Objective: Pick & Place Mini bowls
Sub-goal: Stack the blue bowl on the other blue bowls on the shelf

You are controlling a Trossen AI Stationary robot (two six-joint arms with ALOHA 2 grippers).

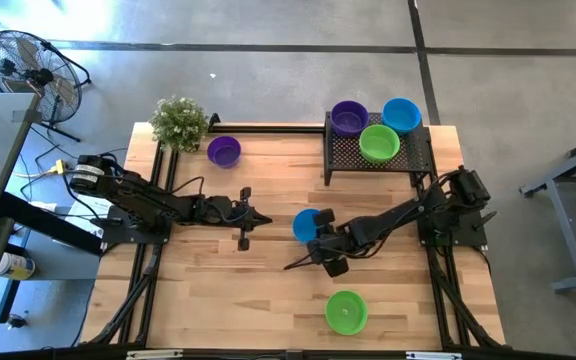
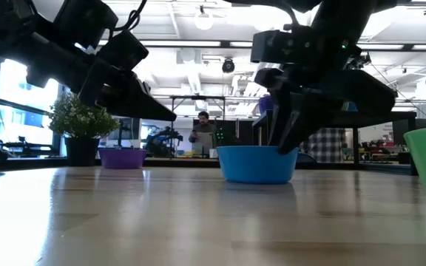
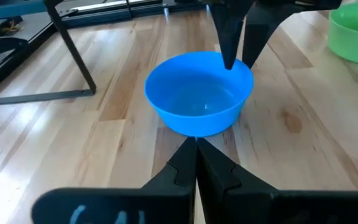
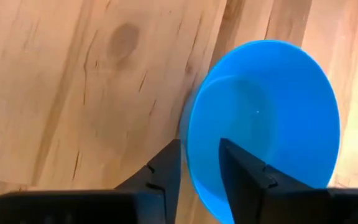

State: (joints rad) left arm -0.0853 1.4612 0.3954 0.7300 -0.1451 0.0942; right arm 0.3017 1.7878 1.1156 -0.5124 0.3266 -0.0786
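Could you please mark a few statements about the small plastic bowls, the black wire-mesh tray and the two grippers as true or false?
1. Three small round plastic bowls sit on the black wire-mesh tray. True: a purple bowl, a blue bowl and a green bowl.
2. The right gripper has one finger inside the blue plastic bowl at mid-table and one outside its rim. True.
3. The left gripper is wide open. False: its fingers are shut together.
4. The lone purple bowl is next to the leafy potted plant. True.
5. The green bowl at the table's front edge lies upside down. False: it stands upright.
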